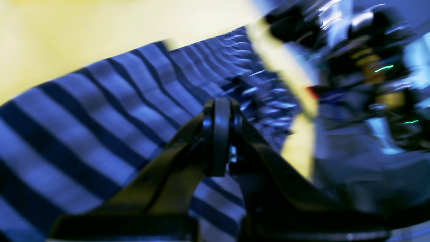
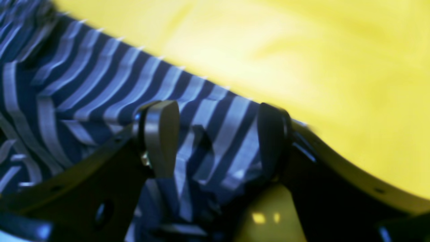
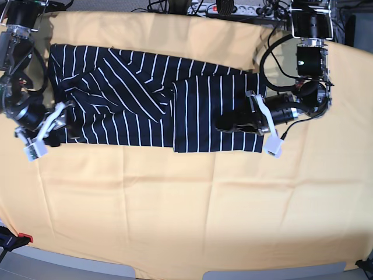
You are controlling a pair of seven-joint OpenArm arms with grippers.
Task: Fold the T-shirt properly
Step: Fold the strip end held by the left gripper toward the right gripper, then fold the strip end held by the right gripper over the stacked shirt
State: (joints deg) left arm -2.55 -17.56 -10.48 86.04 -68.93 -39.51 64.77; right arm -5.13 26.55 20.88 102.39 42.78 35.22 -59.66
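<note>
On yellow cloth (image 3: pixel 192 198): T-shirt (image 3: pixel 151 102), long axis left-right across base view.

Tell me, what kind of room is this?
Probably a robot lab. Two robot arms work over a table covered in yellow cloth, a striped T-shirt lies on it, and cables with a power strip run along the back.

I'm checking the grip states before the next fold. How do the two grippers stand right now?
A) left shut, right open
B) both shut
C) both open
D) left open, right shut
A: the left gripper has its jaws pressed together over the T-shirt, while the right gripper has its jaws spread wide with striped cloth between them.
</note>
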